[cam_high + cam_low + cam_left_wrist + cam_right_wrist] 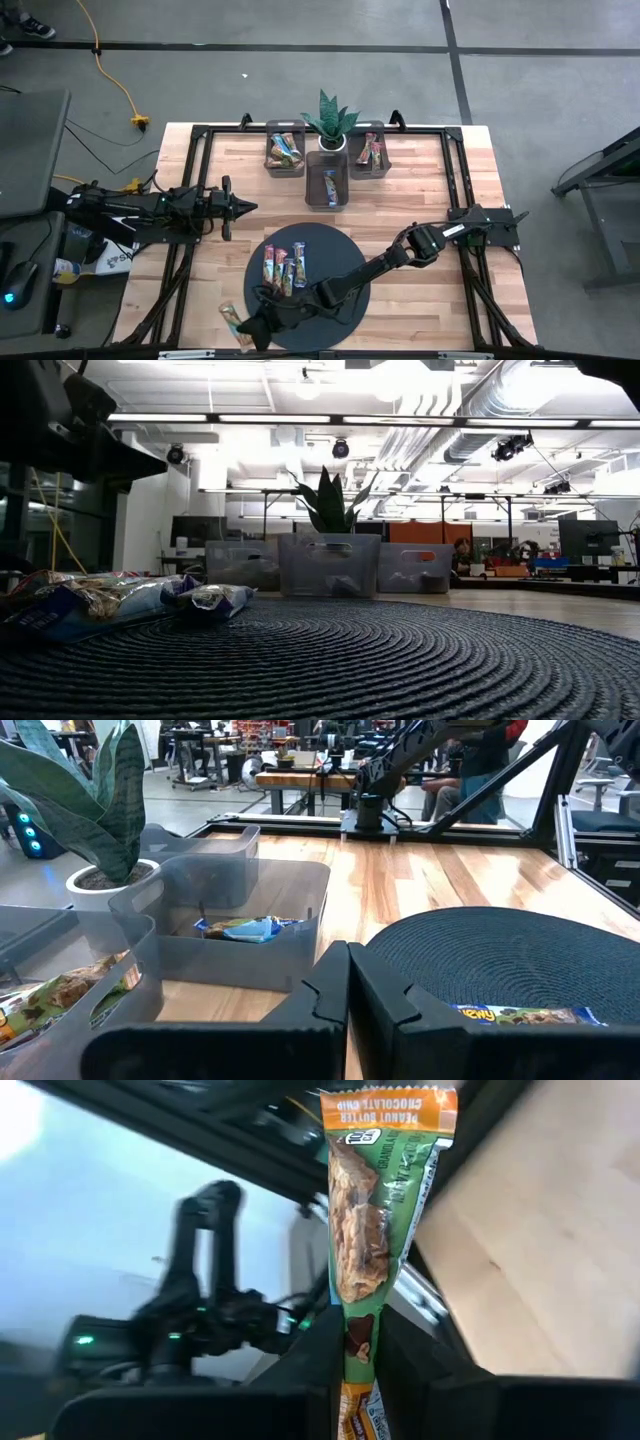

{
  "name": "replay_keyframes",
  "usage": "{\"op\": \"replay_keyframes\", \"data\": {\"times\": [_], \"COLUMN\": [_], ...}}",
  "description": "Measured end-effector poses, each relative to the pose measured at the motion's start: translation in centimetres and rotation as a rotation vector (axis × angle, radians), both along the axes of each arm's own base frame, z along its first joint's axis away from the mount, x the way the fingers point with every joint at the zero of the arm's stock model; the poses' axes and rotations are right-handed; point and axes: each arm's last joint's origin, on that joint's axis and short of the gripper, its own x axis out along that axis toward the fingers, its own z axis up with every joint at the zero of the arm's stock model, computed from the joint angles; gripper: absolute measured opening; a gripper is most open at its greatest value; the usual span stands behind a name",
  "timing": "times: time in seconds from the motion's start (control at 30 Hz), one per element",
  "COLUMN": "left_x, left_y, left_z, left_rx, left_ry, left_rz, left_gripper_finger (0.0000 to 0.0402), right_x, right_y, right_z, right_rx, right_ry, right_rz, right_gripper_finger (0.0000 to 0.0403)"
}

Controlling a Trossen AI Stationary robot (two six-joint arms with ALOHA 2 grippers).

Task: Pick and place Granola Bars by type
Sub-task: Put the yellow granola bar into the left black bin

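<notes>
My right gripper (252,328) reaches across the dark round mat (340,300) to the table's near left, shut on a green-and-orange granola bar (375,1230). That bar also shows in the high view (232,318), just off the mat's edge. Several more granola bars (285,268) lie flat on the mat's far left part. Others lie in three translucent grey bins (328,180) at the far side. My left gripper (240,208) waits shut at the table's left, touching nothing. My right gripper pinches the green-and-orange bar between its two fingers (315,1365), near one short end (358,1345). The bar lies along the fingers and sticks out past their tips, its orange end (390,1105) farthest out. The bar looks clear of the table.
A potted plant (332,122) stands between the far bins. A black frame (200,135) runs around the wooden table top. One bin in the left wrist view holds a blue bar (250,928). Bare wood lies to the mat's right (420,300).
</notes>
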Motion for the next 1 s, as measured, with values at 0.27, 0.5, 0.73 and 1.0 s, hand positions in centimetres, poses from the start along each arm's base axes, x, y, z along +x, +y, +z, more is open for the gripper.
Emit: {"op": "replay_keyframes", "data": {"times": [0.27,0.5,0.73,1.0], "left_x": [0.0,0.0,0.0,0.0], "left_y": [0.0,0.0,0.0,0.0], "left_z": [0.0,0.0,0.0,0.0], "left_rx": [0.0,0.0,0.0,0.0], "left_ry": [0.0,-0.001,0.0,-0.002], "left_rz": [0.0,0.0,0.0,0.0], "left_gripper_finger": [0.0001,0.0001,0.0001,0.0001], "right_x": [-0.5,-1.3,-2.2,-2.9], "right_y": [-0.7,-2.9,-5.9,-9.5], "right_z": [4.3,9.3,14.1,17.7], "right_rx": [-0.113,-0.228,-0.334,-0.423], "right_ry": [-0.117,-0.187,-0.253,-0.287], "right_rz": [-0.023,-0.08,-0.144,-0.232], "right_gripper_finger": [0.0029,0.0028,0.0028,0.0028]}}
